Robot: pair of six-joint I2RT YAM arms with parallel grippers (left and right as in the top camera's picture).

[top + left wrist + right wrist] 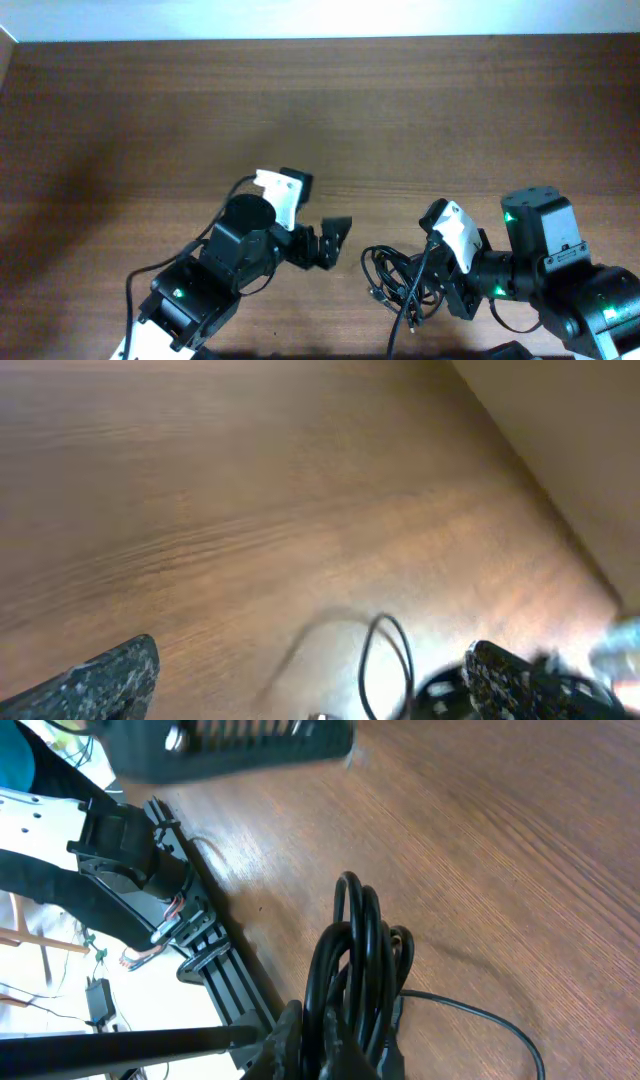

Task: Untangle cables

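Observation:
The cables (pixel 395 278) hang as one tangled black bundle above the wooden table (pixel 300 110), between my two arms near the front edge. My right gripper (pixel 428 296) is shut on the cables (pixel 355 955); the looped strands rise between its fingers (pixel 300 1042), and a thin strand (pixel 480 1016) trails off to the right. My left gripper (pixel 335 245) stands wide open just left of the bundle, holding nothing. In the left wrist view its gripper (pixel 310 675) hovers over the wood, with one cable loop (pixel 392 660) ahead of the right finger (pixel 505 680).
The table's front edge runs close behind the bundle, with a black metal frame (pixel 205 945) just beyond it. The pale back wall (pixel 570 450) borders the far side of the table. Bare wood (pixel 450 110) stretches away from both arms.

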